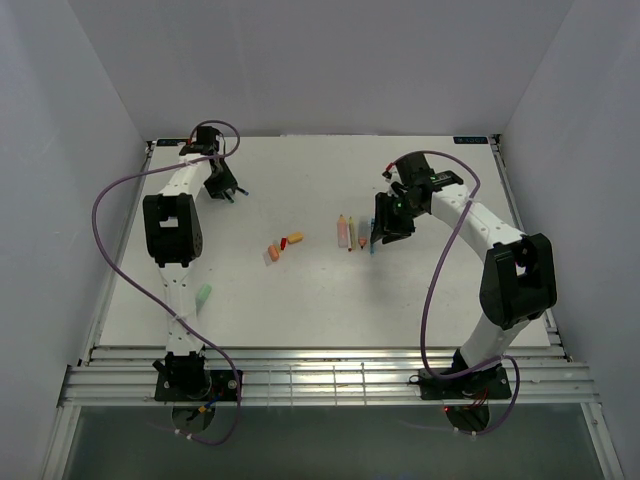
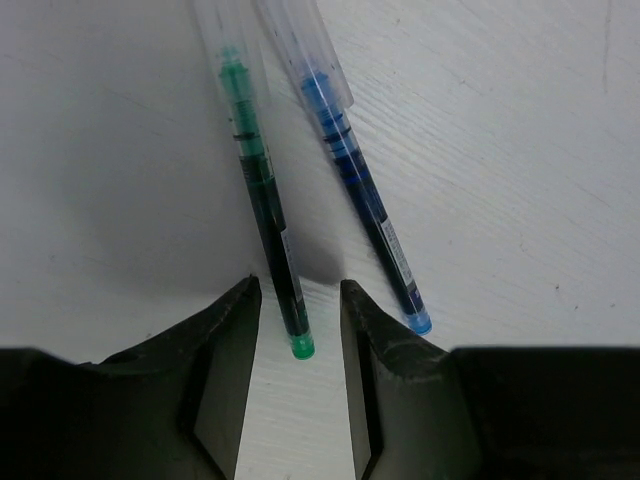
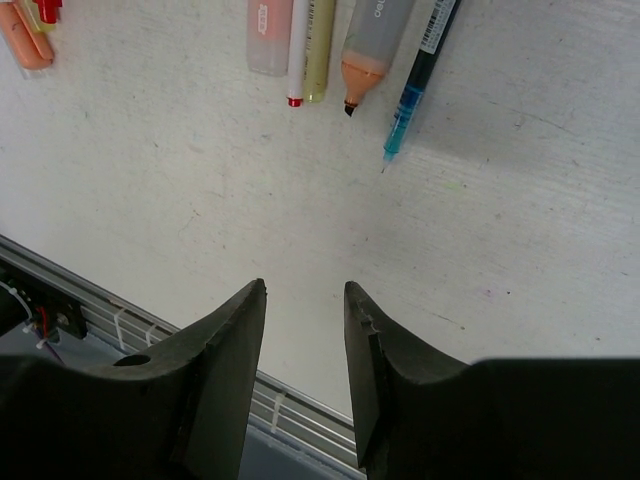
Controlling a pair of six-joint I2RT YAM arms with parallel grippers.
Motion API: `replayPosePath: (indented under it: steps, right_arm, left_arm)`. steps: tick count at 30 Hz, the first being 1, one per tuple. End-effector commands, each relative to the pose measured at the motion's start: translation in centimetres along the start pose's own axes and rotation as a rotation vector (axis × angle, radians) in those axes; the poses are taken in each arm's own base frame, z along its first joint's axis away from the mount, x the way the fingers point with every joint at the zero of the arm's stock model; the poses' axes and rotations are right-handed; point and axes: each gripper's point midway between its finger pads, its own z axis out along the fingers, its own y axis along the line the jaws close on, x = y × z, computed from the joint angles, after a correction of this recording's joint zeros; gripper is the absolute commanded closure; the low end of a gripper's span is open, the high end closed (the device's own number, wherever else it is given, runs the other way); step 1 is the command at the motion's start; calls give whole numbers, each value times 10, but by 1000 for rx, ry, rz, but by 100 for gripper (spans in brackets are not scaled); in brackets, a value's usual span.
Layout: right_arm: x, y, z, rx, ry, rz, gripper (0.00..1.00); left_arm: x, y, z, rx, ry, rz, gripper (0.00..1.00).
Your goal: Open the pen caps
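The left gripper point(image 2: 297, 295) is spread, jaws flanking the tail of the green pen point(image 2: 265, 200). The pen runs lengthwise away from it, its clear cap point(image 2: 226, 35) at the far end. The right gripper point(image 3: 305, 300), likewise spread and empty, lies well apart from that pen; the left arm is nearer.

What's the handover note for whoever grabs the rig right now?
Left gripper: open, jaws either side of the rear end of the green pen, not closed.
Right gripper: open, empty, apart from the pen row.
Done: orange highlighter and teal pen show bare tips; loose caps lie left of the row.
Left to do: green pen and blue pen, clear caps on. Pink highlighter, red-tipped pen, yellow pen: cap state unclear.
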Motion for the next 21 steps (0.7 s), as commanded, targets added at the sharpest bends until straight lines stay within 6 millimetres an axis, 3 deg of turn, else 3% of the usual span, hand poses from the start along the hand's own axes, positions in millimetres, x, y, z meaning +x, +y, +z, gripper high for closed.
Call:
replayPosePath:
  steps: [1, 7, 13, 21]
  right_arm:
    - [2, -5, -5, 14, -7, -6, 57]
    - [3, -9, -7, 19, -10, -2, 57]
    - [-4, -8, -13, 18, -31, -5, 57]
    - [-4, -9, -15, 15, -39, -13, 57]
  left_arm:
    - [-6, 6, 0, -25, -15, 7, 52]
    - [-2, 11, 4, -48, -1, 35, 60]
    - [15, 34, 6, -134, 39, 86, 67]
    - [39, 50, 6, -189, 97, 76, 100]
